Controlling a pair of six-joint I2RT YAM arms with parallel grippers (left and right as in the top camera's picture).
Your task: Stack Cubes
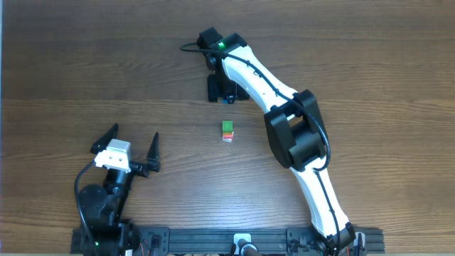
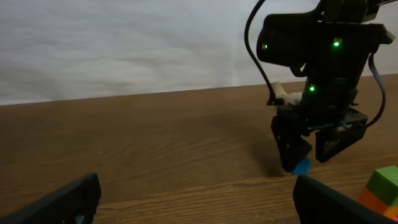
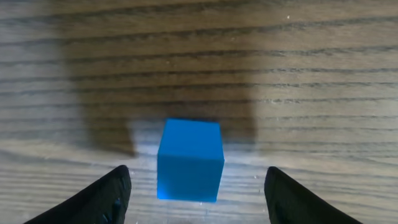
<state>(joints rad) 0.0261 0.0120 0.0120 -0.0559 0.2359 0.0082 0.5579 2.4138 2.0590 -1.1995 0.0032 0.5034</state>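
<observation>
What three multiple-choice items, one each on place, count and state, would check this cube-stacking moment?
1. Where is the blue cube?
A) atop another cube
B) on the wood between the right tool's fingers
C) beside an arm's base
2. How many cubes make up the stack?
A) one
B) two
C) three
3. How is the left tool?
A) shut on a cube
B) shut, empty
C) open, empty

Answers:
1 B: it sits on the wood with a spread finger on each side.
2 C: a green cube rests on an orange cube, with a pink one below.
3 C: its fingers stand apart with nothing between them.
</observation>
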